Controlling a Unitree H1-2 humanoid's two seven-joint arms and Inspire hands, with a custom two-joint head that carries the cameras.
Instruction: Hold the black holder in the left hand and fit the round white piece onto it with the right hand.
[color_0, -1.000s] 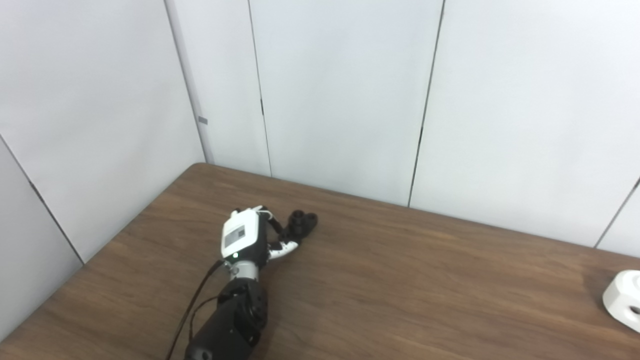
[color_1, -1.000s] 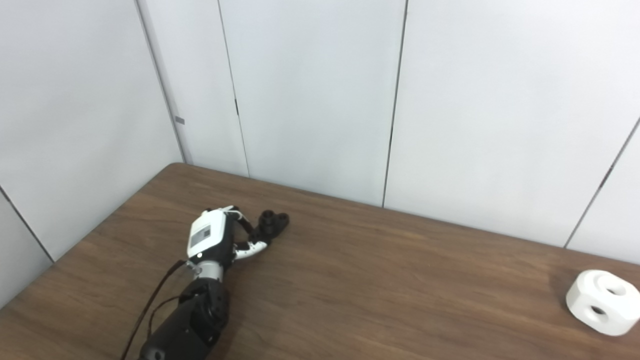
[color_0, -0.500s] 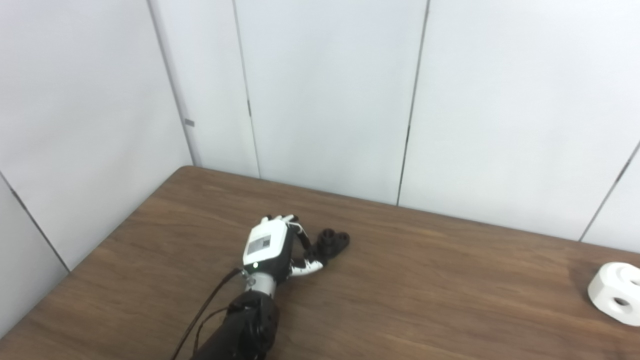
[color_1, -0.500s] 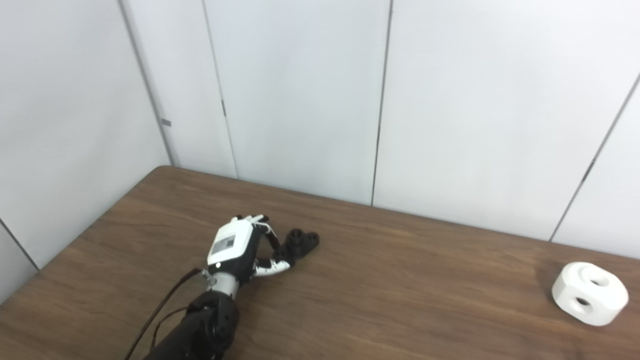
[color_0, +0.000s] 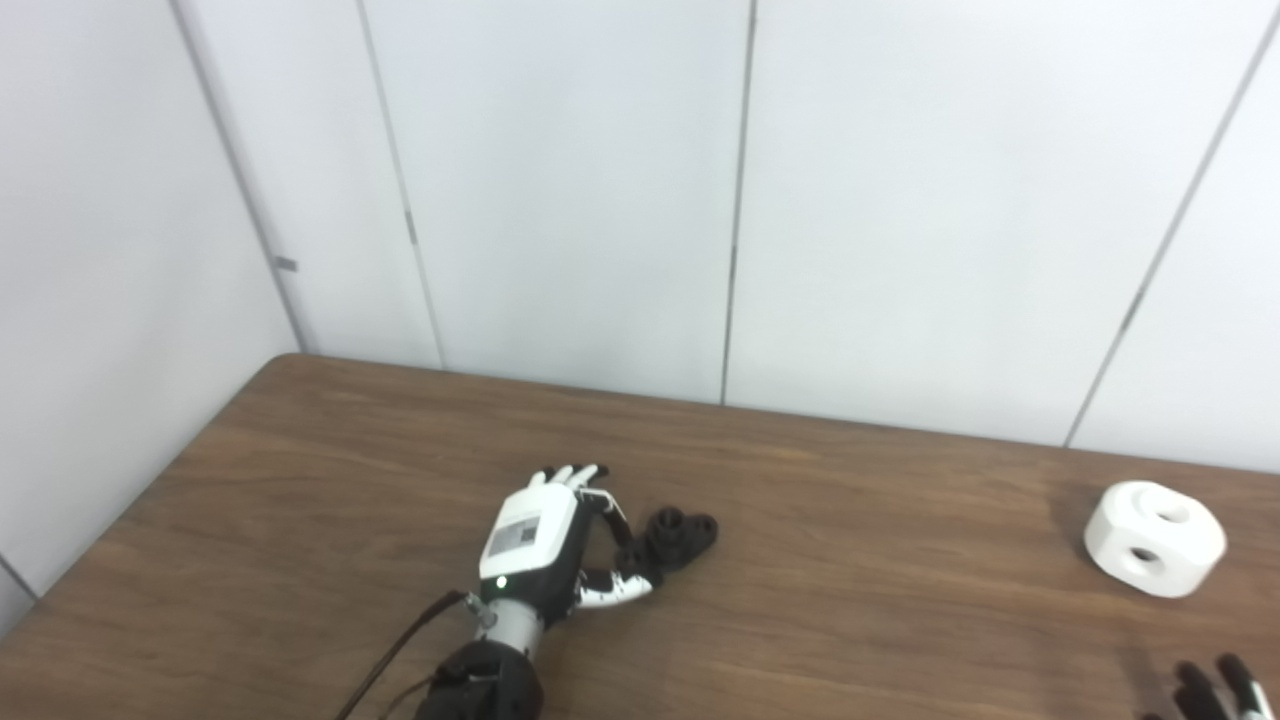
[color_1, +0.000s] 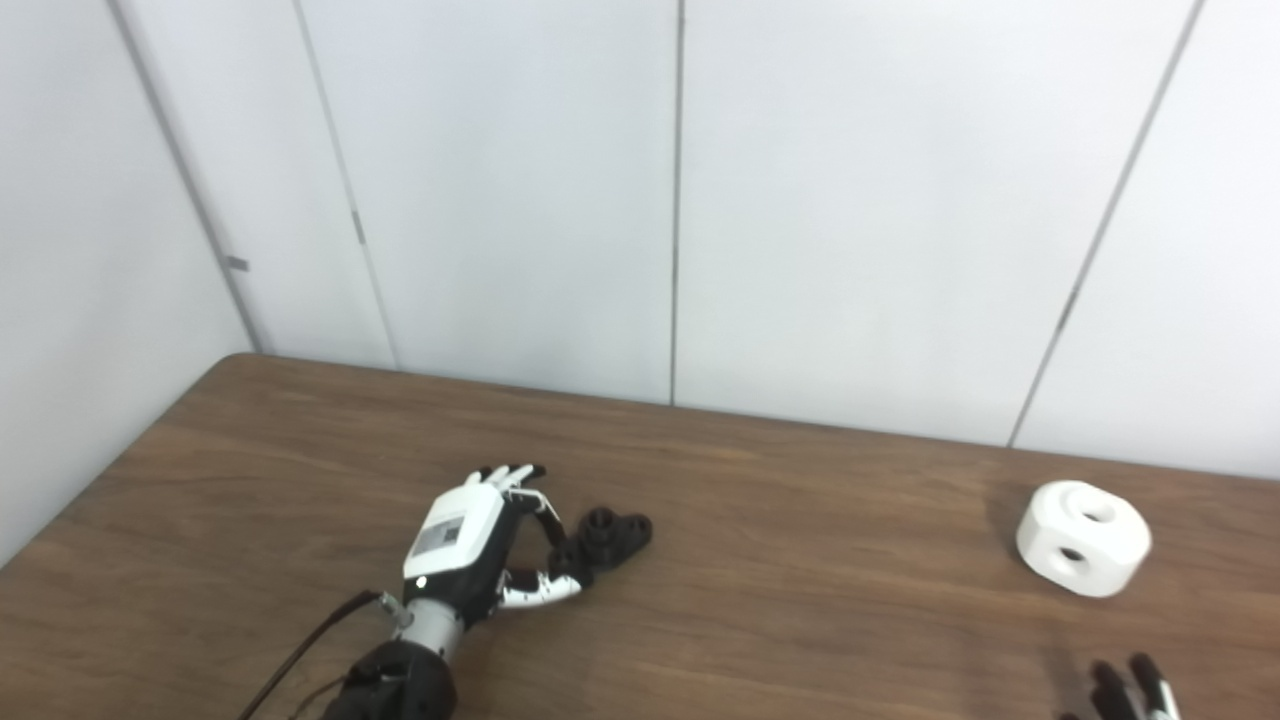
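Observation:
The black holder is held in my left hand, over the brown table, left of centre. My left hand is just to its left, with the back of the hand up. Its fingers stretch forward and apart, the thumb is on the holder's near end, and one curled finger closes on it. The thumb and that finger are gripping the holder. The round white piece, with two holes showing, sits at the far right of the table. Only the dark fingertips of my right hand show at the bottom right, spread, short of the white piece.
White wall panels close off the table's back and left edges. A black cable runs along my left forearm. A wide stretch of bare wood lies between the holder and the white piece.
The camera has panned right, so the wall and the white piece shift left. My right hand's fingertips have come into view at the bottom right. My left fingers have straightened beside the holder.

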